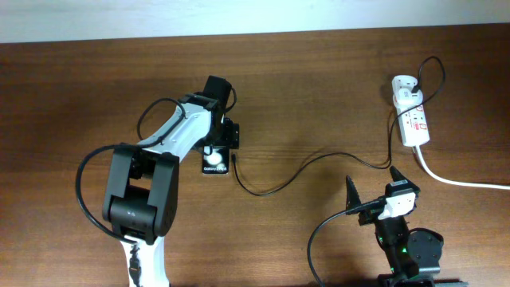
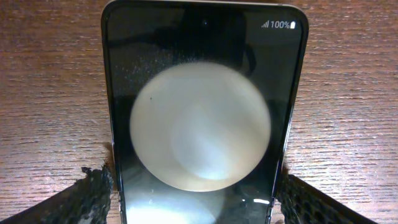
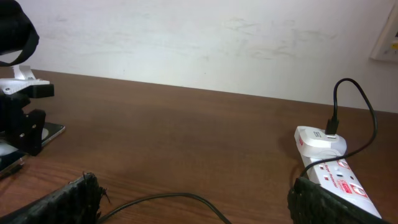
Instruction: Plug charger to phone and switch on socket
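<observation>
The black phone (image 1: 215,165) lies flat on the wooden table, and in the left wrist view the phone (image 2: 199,81) fills the frame with a big round glare. My left gripper (image 1: 217,148) (image 2: 194,190) is open and straddles it, a thin strip of wood showing beside each finger. The charger cable (image 1: 307,163) runs from a loose plug tip (image 1: 237,160) just right of the phone to a white adapter (image 1: 403,84) in the socket (image 1: 414,119). My right gripper (image 1: 373,180) (image 3: 199,199) stands open and empty over the cable (image 3: 168,197), short of the socket (image 3: 341,179).
The socket's thick white cord (image 1: 458,182) trails off the right edge. A pale wall (image 3: 199,43) bounds the far side of the table. The left arm (image 1: 171,143) stretches from the front left to the phone.
</observation>
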Action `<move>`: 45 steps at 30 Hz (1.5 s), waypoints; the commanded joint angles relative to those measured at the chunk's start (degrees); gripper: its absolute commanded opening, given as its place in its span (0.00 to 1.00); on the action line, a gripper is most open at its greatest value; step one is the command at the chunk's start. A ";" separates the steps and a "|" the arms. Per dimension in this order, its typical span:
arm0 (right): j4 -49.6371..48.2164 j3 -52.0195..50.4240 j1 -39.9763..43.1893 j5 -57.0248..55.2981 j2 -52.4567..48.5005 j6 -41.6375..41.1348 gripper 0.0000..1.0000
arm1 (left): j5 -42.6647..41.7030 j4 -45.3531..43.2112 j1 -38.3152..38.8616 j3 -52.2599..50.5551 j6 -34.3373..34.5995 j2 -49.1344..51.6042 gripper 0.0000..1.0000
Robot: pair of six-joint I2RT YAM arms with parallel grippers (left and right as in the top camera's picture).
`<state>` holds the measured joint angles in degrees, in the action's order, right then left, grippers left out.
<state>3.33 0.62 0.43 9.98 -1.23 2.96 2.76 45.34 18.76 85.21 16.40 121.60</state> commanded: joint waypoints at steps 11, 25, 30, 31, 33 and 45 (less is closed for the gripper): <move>0.33 -0.31 -0.04 0.48 0.28 -0.46 0.99 | -1.60 4.24 0.44 -2.43 -1.29 4.04 0.77; 0.33 -0.31 -0.04 0.48 0.28 -0.46 0.99 | -5.40 8.50 0.22 1.86 -1.29 4.04 0.73; 0.33 -0.31 -0.04 0.48 0.28 -0.44 0.99 | -5.40 11.65 0.17 6.73 -1.27 4.04 0.70; 0.33 -0.31 -0.04 0.48 0.28 -0.44 0.99 | -5.40 12.74 0.17 8.37 -1.27 4.04 0.70; 0.33 -0.31 -0.04 0.48 0.28 -0.46 0.99 | -5.40 16.52 0.17 13.68 -1.29 4.04 0.69; 0.33 -0.31 -0.04 0.48 0.28 -0.46 0.99 | -10.14 27.87 0.17 30.25 -1.27 4.04 0.71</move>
<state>3.33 0.62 0.43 9.98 -1.23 2.96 -3.14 72.44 18.90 111.81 15.40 126.06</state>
